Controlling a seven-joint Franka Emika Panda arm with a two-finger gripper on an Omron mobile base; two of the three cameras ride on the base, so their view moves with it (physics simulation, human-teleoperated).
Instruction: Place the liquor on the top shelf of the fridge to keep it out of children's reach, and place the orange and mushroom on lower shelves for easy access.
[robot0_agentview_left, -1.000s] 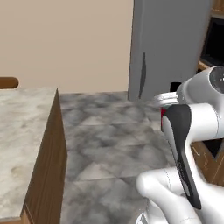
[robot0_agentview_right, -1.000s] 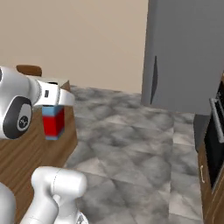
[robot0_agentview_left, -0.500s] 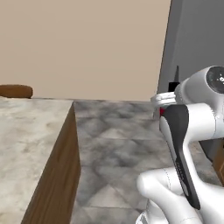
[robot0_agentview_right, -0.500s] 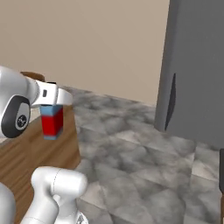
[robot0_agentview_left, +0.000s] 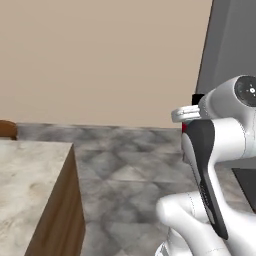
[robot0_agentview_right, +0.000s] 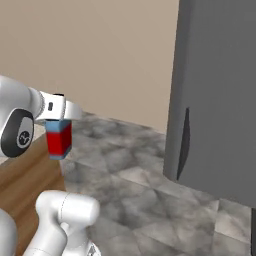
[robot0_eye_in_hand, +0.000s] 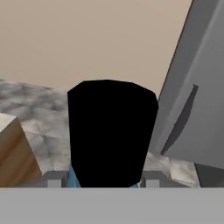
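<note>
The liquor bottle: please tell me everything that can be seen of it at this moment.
The liquor bottle is small and flat-sided, blue above and red below, with a smooth, plain surface. It hangs upright in the air under the white hand, above the floor beside the wooden counter, touching nothing else. In the hand view its black cap stands large between the fingers, with a little blue showing beneath. The fridge stands closed to its right.

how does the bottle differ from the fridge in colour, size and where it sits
The bottle is red below and blue above with a black cap; the fridge is plain grey. The bottle is small enough for the hand to hold; the fridge towers out of view. The bottle hangs in the air from the hand; the fridge stands on the floor, door shut. Both are flat-sided.
</note>
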